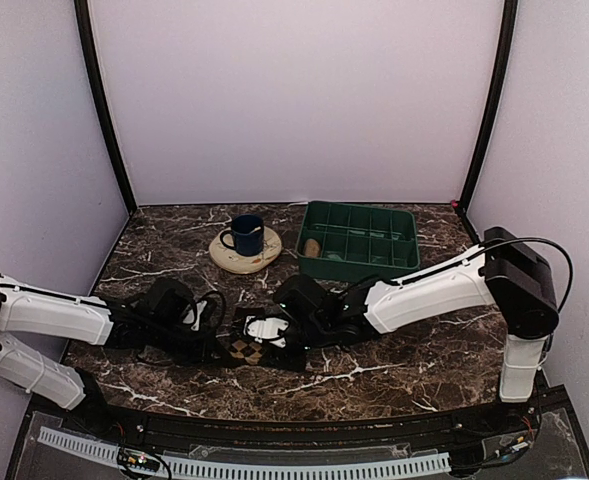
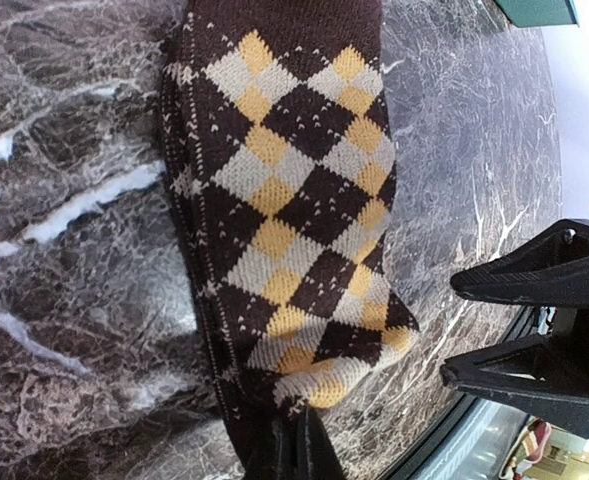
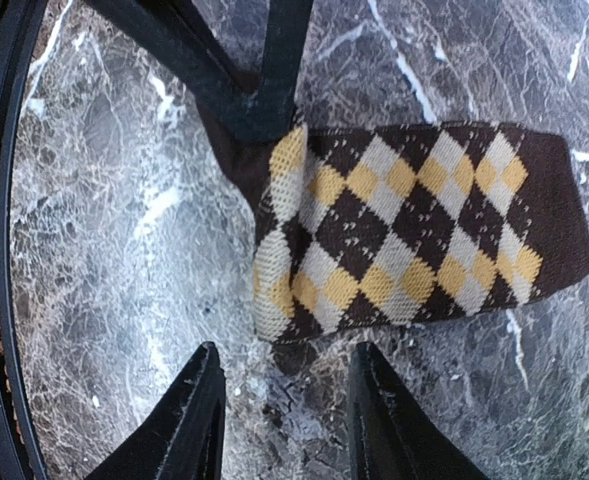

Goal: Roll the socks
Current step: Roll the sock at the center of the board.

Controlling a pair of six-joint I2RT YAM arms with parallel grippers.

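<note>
The dark brown argyle sock (image 1: 246,349) lies flat on the marble table between my two grippers. In the left wrist view it (image 2: 294,180) runs away from my left gripper (image 2: 294,448), which is shut on its near end, where the fabric is folded over. In the right wrist view the sock (image 3: 414,225) lies just beyond my right gripper (image 3: 286,395), which is open and empty beside the folded end, not touching it. A small tan bundle (image 1: 312,247), possibly the tan sock, lies in the green tray.
A green compartment tray (image 1: 374,262) stands at the back right. A blue mug (image 1: 245,234) stands on a round wooden coaster (image 1: 242,260) at the back middle. The table's front edge (image 1: 274,415) is close in front of both grippers.
</note>
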